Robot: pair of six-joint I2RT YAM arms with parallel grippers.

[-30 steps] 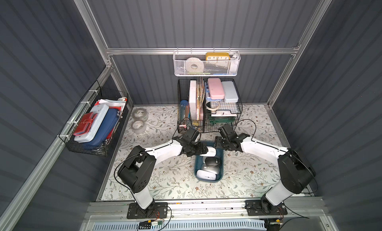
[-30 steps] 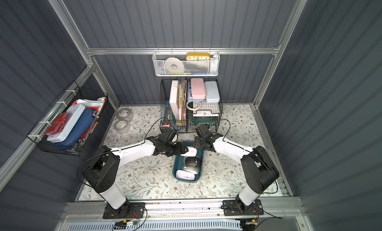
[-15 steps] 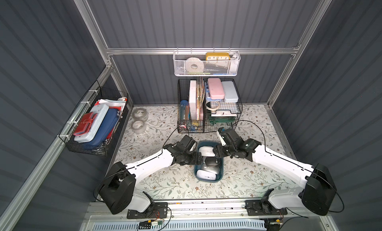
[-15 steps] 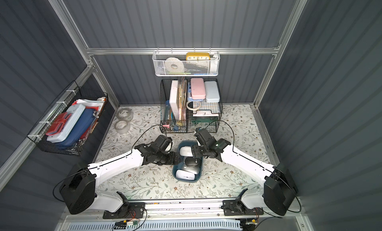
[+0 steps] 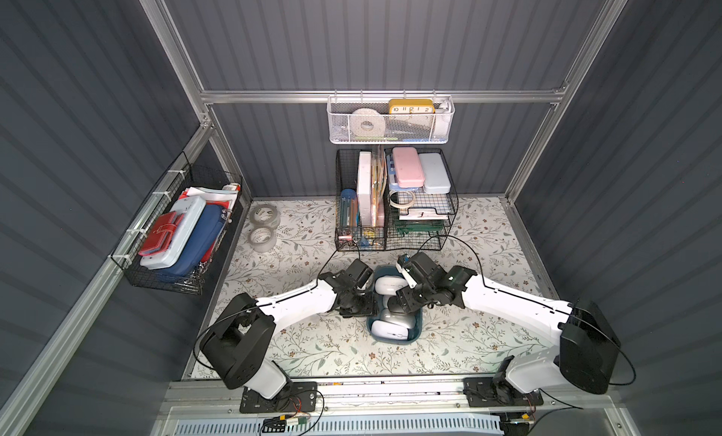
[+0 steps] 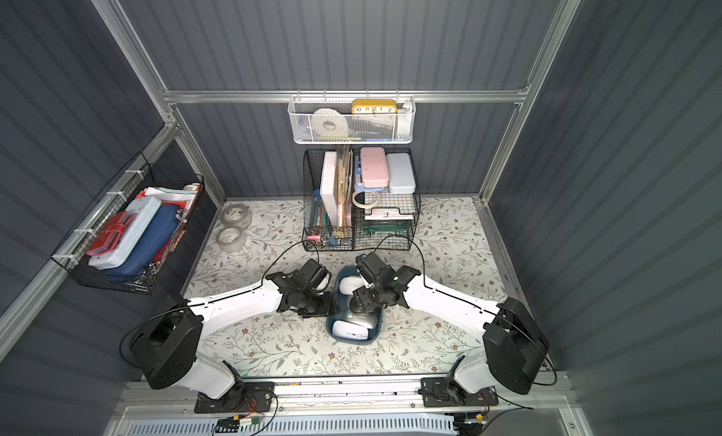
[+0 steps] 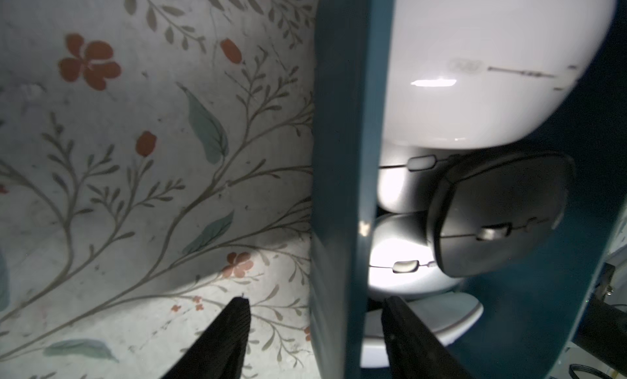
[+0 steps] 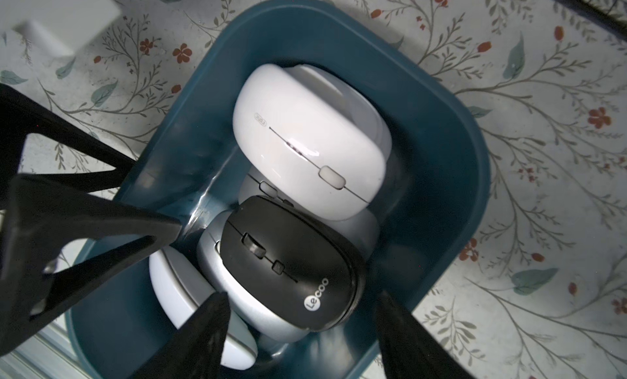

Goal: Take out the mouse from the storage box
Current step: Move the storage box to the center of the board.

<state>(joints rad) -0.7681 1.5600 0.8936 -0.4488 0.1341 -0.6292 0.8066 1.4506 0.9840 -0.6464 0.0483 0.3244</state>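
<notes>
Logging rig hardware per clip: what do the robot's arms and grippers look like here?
The left arm and right arm match: white tubular links between bulky black joint housings, each with a thin black cable looping near the wrist. The left gripper and right gripper have slim black tapering fingers; the left's show triangular cut-outs. No markings visible.

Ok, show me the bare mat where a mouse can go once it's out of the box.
Free: the mat in front of the storage box, between the arm bases; the corner by the right wall, beyond the right arm. Crowded: around the box, and the back, with the wire organisers and tape rolls.
</notes>
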